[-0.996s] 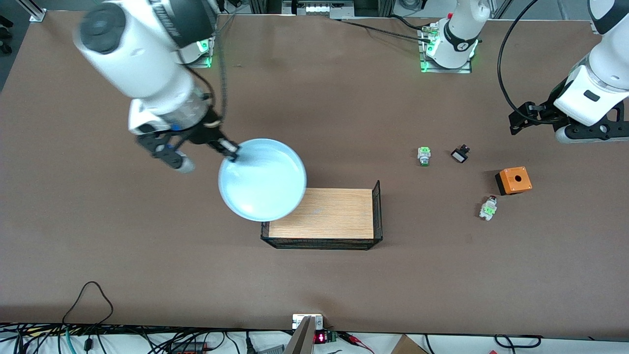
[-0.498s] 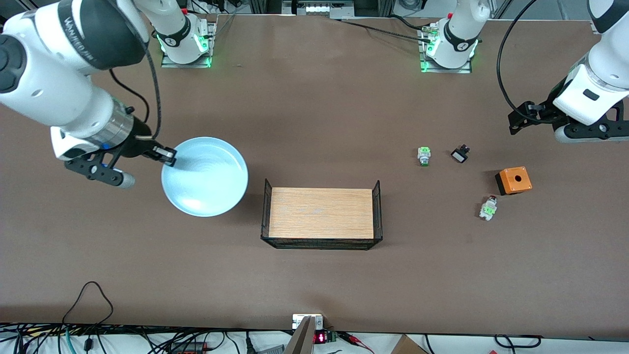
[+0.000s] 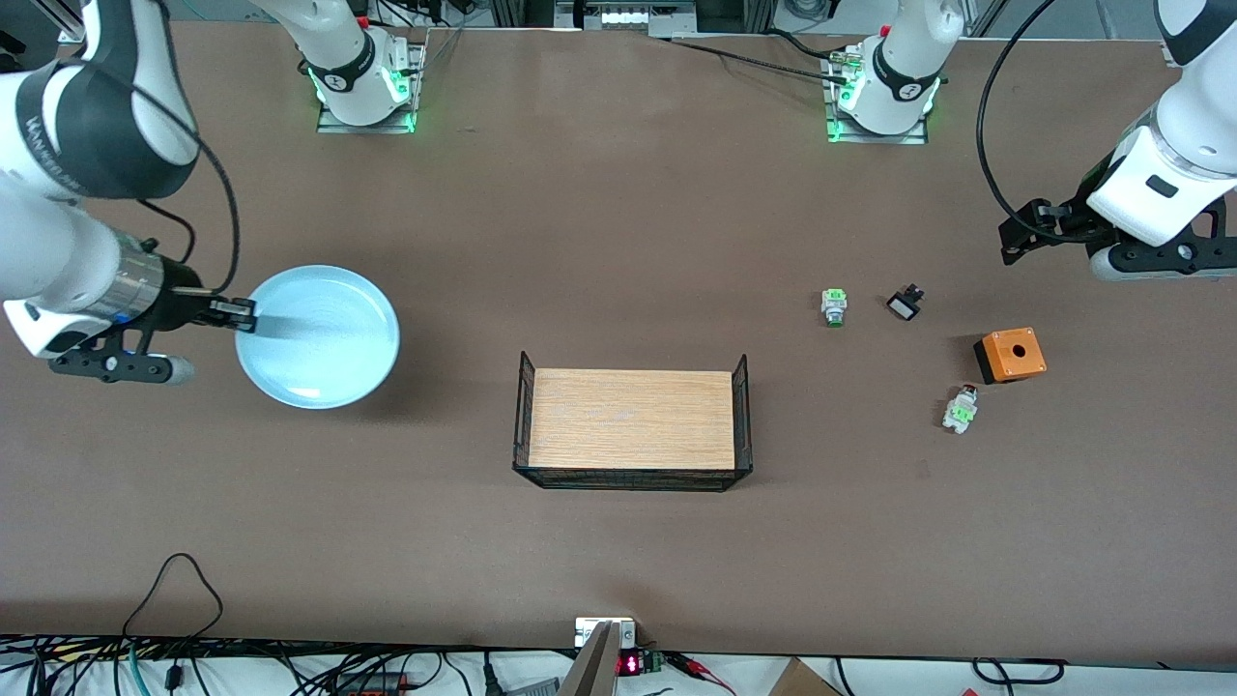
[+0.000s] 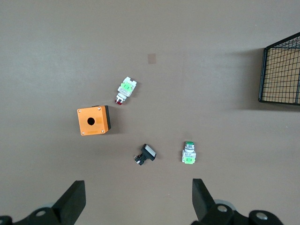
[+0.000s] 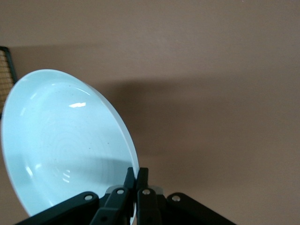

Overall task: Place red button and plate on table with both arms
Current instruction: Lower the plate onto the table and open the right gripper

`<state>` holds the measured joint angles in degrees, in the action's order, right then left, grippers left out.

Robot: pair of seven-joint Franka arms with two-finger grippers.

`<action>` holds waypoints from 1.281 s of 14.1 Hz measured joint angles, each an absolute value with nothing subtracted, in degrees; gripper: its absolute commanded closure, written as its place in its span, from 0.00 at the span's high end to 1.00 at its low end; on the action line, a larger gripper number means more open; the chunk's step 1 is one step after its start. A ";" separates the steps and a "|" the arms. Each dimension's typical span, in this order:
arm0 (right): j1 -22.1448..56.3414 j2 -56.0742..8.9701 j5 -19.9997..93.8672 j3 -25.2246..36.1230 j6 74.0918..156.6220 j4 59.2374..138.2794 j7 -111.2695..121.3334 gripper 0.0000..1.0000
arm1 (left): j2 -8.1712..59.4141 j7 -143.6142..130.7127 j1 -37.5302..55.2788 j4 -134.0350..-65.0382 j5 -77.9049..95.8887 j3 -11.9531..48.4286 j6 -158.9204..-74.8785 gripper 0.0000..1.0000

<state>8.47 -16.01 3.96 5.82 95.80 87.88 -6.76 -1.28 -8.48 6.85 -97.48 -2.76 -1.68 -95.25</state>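
Observation:
The pale-blue plate (image 3: 317,336) (image 5: 61,140) hangs over the table (image 3: 618,222) toward the right arm's end, throwing a shadow on the brown top. My right gripper (image 3: 242,316) (image 5: 136,174) is shut on its rim. The red button (image 3: 961,409) (image 4: 125,89) lies on its side on the table toward the left arm's end, beside the orange box. My left gripper (image 3: 1022,237) (image 4: 138,187) waits up in the air over that end, open, with nothing between its fingers.
An orange box (image 3: 1010,355) (image 4: 93,120), a green-capped button (image 3: 834,306) (image 4: 188,153) and a small black part (image 3: 905,304) (image 4: 146,154) lie near the red button. A light-wood rack with black mesh ends (image 3: 633,420) (image 4: 281,70) stands mid-table.
My right arm has carried the plate from over the rack's corner toward the right arm's end of the table. The left arm has not moved.

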 measured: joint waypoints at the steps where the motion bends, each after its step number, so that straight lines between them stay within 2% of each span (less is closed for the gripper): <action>1: 7.21 -16.00 3.68 5.83 96.30 89.14 -4.54 0.00 | -1.27 -8.48 6.85 -97.48 -2.76 -1.67 -95.21 1.00; 4: 4.77 -15.93 2.96 5.84 100.87 94.38 0.88 0.00 | -1.27 -8.48 6.85 -97.48 -2.76 -1.67 -95.13 1.00; 11: 3.09 -13.59 -0.13 5.80 119.16 111.84 2.57 0.00 | -1.27 -8.48 6.85 -97.48 -2.76 -1.68 -95.04 1.00; 18: 1.08 -13.78 -0.18 5.62 133.23 124.40 3.60 0.00 | -1.27 -8.48 6.85 -97.48 -2.76 -1.68 -94.91 1.00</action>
